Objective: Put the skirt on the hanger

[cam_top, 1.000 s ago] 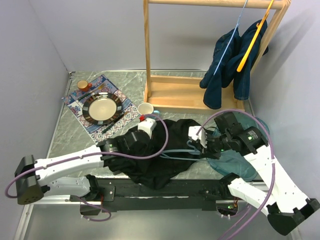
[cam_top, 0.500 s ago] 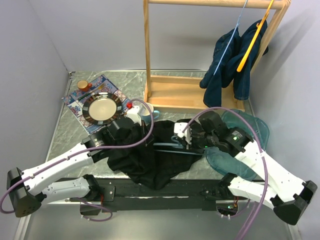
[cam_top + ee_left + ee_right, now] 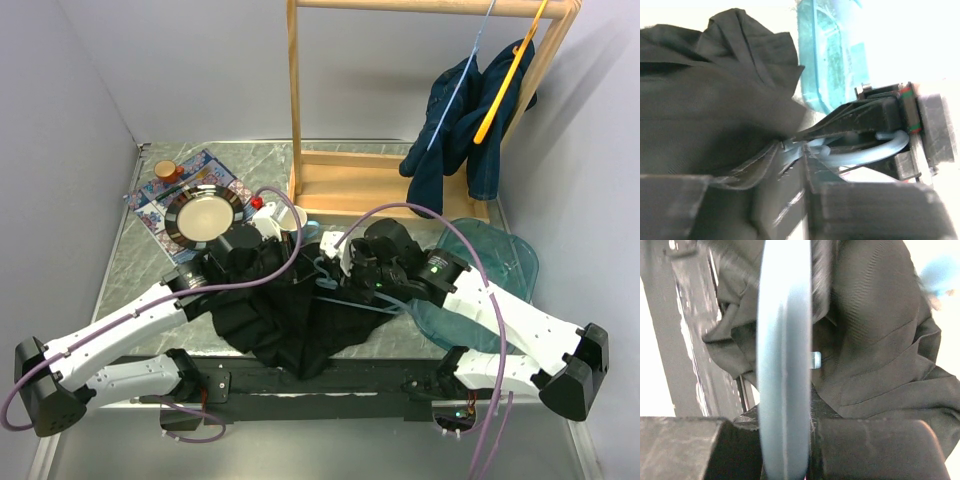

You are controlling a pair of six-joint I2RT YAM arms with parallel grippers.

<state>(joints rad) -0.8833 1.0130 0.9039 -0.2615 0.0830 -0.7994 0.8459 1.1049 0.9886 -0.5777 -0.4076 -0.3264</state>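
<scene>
The black skirt (image 3: 295,315) lies bunched on the table between the arms. My right gripper (image 3: 347,272) is shut on the light blue hanger (image 3: 352,299), whose bar (image 3: 785,365) runs upright between its jaws (image 3: 785,440) with skirt cloth (image 3: 875,340) just behind it. My left gripper (image 3: 303,262) meets it from the left. In the left wrist view the hanger's hook (image 3: 880,150) curves against the right gripper's black body, and the skirt's waistband (image 3: 752,167) lies across my left gripper (image 3: 807,200), whose jaws stand a little apart.
A wooden rack (image 3: 296,100) stands at the back, with a dark blue garment (image 3: 455,125) hanging from an orange hanger. A plate (image 3: 203,216) on a patterned mat and a small brown cup (image 3: 165,170) sit far left, a white cup (image 3: 291,215) near the middle by the rack's base. A teal clear tray (image 3: 495,262) lies right.
The left arm has risen, and the right one has swung left and farther back, carrying the hanger over the skirt. My left jaws, shut before, have parted slightly.
</scene>
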